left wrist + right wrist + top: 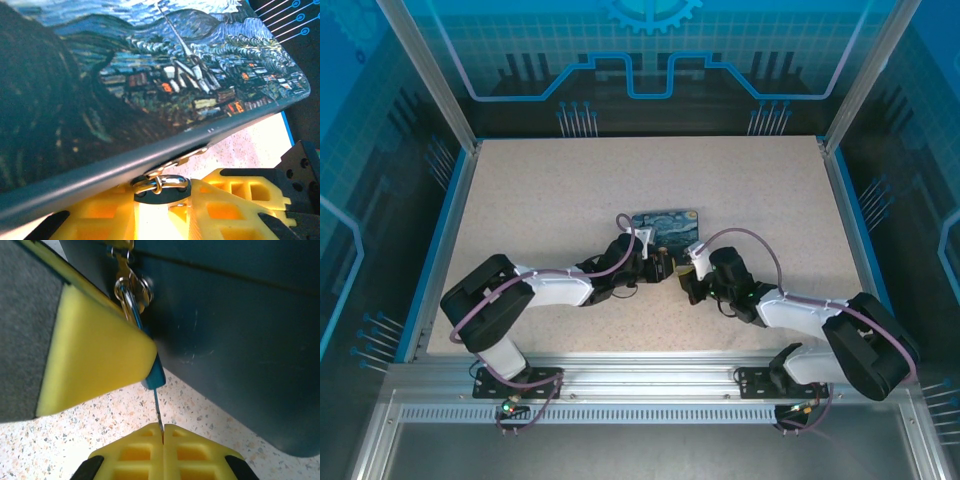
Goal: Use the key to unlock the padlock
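- The left jaws are partly closed and clamp the padlock [131, 287]. It hangs from the hasp [175, 160] on the front edge of the Starry Night tin [150, 75], at the upper left of the right wrist view and low centre of the left wrist view.
- The right jaws are shut tight on the key [157, 407]. It is pinched at bottom centre of the right wrist view, and its thin shaft runs up towards the padlock above the speckled bench [210, 440].
- We cannot tell whether the key's tip is seated in the keyway, because blur and the left arm's yellow finger [90, 355] cover that spot.
- We judge the step in hand to be seating and turning the key.
- To do it well, we would hold the left clamp firm so the padlock cannot swing on the hasp.
- We would line the shaft up with the keyway and push it fully home before any twist.
- The turn should be a slow wrist roll about the key's own axis. The key is pinched near its end, so a sideways load could bend it or make it slip.
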Motion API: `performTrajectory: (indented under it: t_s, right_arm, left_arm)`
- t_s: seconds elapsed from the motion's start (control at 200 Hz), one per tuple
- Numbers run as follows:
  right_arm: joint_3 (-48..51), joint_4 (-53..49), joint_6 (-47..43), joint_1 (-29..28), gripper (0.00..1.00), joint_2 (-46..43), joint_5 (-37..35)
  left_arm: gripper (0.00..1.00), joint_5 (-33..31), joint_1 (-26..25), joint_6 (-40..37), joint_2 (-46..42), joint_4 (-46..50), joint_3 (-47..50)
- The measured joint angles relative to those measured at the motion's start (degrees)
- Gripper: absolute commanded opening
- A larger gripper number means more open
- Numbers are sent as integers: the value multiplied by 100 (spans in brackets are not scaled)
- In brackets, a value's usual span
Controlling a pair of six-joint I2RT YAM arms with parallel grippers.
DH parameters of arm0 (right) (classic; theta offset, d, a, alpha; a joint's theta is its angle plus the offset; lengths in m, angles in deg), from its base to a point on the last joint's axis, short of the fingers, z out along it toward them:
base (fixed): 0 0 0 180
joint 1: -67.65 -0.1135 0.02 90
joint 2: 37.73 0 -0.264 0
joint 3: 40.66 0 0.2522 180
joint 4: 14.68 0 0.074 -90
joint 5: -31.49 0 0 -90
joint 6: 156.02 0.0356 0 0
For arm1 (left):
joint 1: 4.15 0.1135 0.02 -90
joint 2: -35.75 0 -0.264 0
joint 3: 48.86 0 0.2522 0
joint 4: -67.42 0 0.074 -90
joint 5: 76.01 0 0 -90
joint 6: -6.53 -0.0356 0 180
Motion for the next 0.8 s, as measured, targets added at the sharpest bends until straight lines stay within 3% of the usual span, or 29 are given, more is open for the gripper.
performTrajectory:
  t_s: [0.8]
  right_arm:
    - [232, 468, -59, 2, 0, -138, -46]
  left_arm:
    - [26, 46, 0, 4, -66, 138, -74]
